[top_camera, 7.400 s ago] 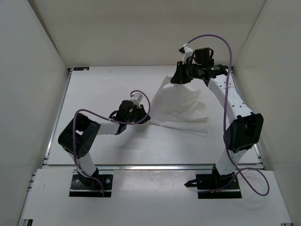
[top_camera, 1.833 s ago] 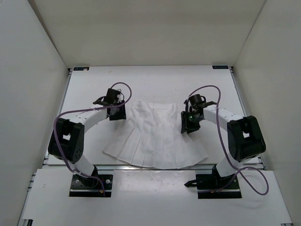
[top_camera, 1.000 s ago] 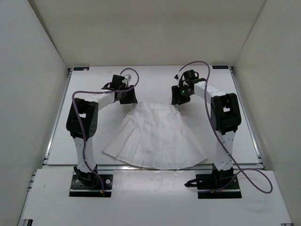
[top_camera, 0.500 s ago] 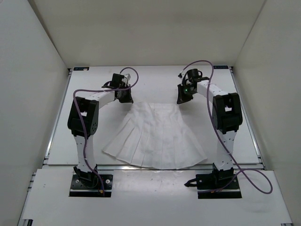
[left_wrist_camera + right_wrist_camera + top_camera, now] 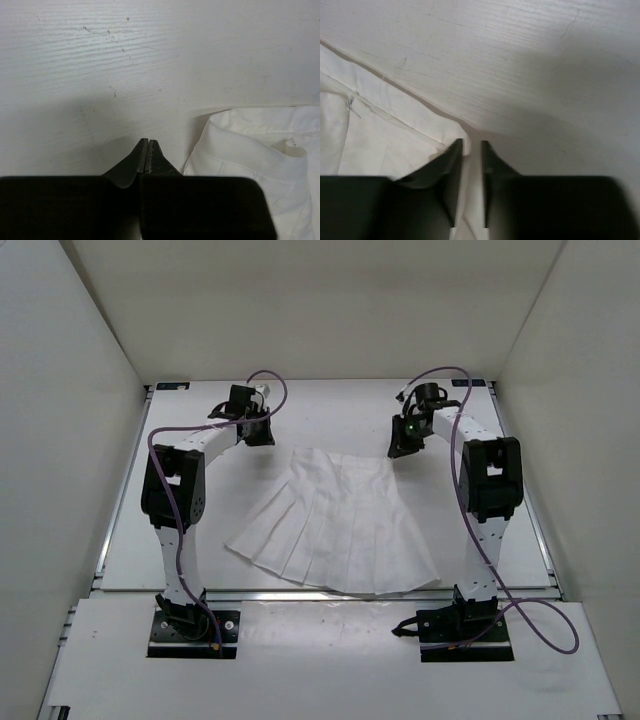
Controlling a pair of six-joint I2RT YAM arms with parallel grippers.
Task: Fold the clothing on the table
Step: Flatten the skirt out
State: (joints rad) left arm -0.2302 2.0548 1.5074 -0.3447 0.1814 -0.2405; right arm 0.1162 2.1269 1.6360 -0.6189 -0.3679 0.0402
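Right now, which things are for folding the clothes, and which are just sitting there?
For the job:
- skirt
- table it lies on
- left pincer
- right pincer

Just there:
- purple cables on the arms
- white walls around the table

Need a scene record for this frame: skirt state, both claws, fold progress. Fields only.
garment: white pleated skirt, spread flat, fan-shaped
orientation: waistband at far side, hem at near side
surface: white table
left claw: shut, empty, just beside the waistband's left corner
right claw: narrow gap between the fingers, at the waistband's right corner; grip on cloth unclear
fold: not started
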